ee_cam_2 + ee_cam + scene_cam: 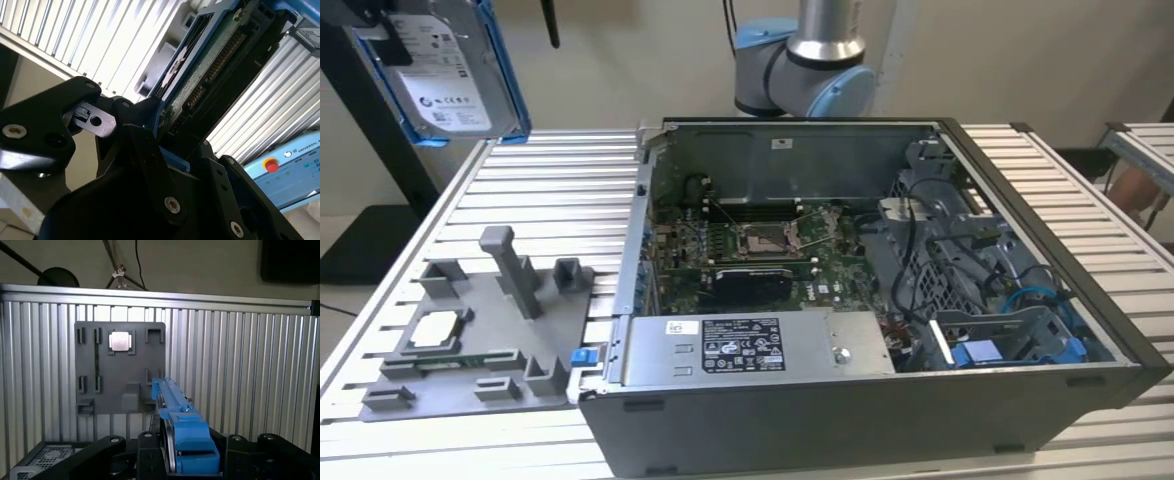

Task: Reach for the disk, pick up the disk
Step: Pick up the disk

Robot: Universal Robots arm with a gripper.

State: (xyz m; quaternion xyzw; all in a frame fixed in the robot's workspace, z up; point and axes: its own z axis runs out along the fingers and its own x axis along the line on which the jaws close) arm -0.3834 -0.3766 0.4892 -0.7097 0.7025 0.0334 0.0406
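**Disk in the tool, clear of the tabletop**

Tool (172, 455): its black linkage arms sit nearest the lens in both wrist views. The jaws are closed on the disk (181, 432), a flat silver-grey rectangular hard drive with a white printed label and a blue plastic carrier frame round its edge. In the first wrist view the disk stands edge-on between the two black linkages, blue frame toward the camera. In the second wrist view its connector edge and green circuit board (210, 65) run away from the clamp.

Exterior view: the disk (451, 70) hangs high on the exterior view's left. It is near upright, label toward the camera, and well above the ribbed aluminium tabletop (540, 195). It touches nothing on the tabletop.

Below it lies a grey plastic fixture plate (487, 385) with slots and posts. A small square silver chip (434, 328) is seated in one pocket of the plate.

Just beside the plate, on the exterior view's right, is the open grey computer case (854, 425), with its circuit board and cabling exposed. The arm's base joint (801, 65) stands behind the case.

Status (judgement): the reach is done, the grasp is made, and the disk is off every support. Both named steps look complete, and nothing of the pick-up appears outstanding.
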